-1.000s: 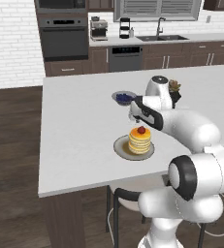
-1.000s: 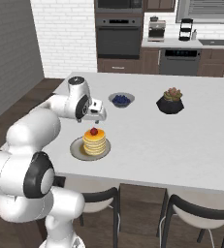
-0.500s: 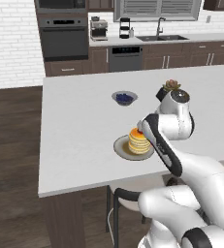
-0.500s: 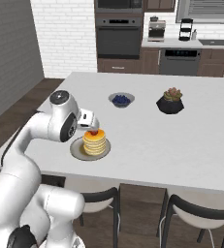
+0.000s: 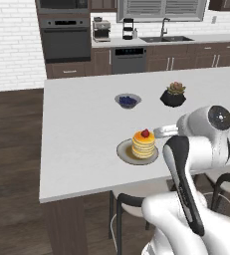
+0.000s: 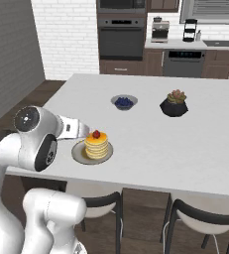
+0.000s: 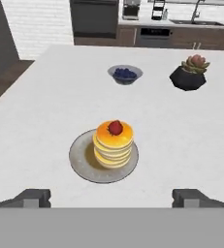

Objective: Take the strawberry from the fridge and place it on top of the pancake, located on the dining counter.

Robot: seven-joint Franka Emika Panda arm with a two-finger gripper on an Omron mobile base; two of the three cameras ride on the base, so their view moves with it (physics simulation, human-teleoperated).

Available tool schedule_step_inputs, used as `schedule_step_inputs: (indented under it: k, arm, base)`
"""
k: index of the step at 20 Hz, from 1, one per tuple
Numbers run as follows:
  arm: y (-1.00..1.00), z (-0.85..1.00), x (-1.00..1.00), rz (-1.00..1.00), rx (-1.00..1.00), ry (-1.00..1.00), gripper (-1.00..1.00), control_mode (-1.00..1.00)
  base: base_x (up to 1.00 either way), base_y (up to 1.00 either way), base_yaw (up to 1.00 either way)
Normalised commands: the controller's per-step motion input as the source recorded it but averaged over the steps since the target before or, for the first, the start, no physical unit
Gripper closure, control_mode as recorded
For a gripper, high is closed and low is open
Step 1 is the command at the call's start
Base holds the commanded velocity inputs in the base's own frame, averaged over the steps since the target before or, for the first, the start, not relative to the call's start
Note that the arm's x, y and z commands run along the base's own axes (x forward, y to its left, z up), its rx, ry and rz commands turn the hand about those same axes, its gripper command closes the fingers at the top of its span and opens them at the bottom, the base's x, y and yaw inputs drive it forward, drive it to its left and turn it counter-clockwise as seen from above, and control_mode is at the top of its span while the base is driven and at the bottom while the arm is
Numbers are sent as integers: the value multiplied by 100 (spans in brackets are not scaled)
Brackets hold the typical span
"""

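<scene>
Strawberry (image 7: 115,127) resting on top of the pancake (image 7: 113,143), which sits on a grey plate (image 7: 79,157) on the white worktop (image 7: 45,97). The jaws (image 7: 112,197) stand fully open and hold nothing, set just back from the plate on the stool side (fingertips visible at the lower edge of the hand view). A bowl of blueberries (image 7: 125,74) and a potted succulent (image 7: 190,71) lie well apart, farther across the worktop. Risk, as judged: the berry is round and rests unsecured; any arm sweep brushing the stack or plate could roll it off.
</scene>
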Motion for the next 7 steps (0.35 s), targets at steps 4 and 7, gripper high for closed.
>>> schedule_step_inputs:
  k: [4, 7]
  arm:
    - [0, 100, -74, 0, 0, -20, -100, -100]
    - [0, 100, -55, 0, 0, -11, -100, -100]
  base:
    - [0, 0, 0]
    - [0, 0, 0]
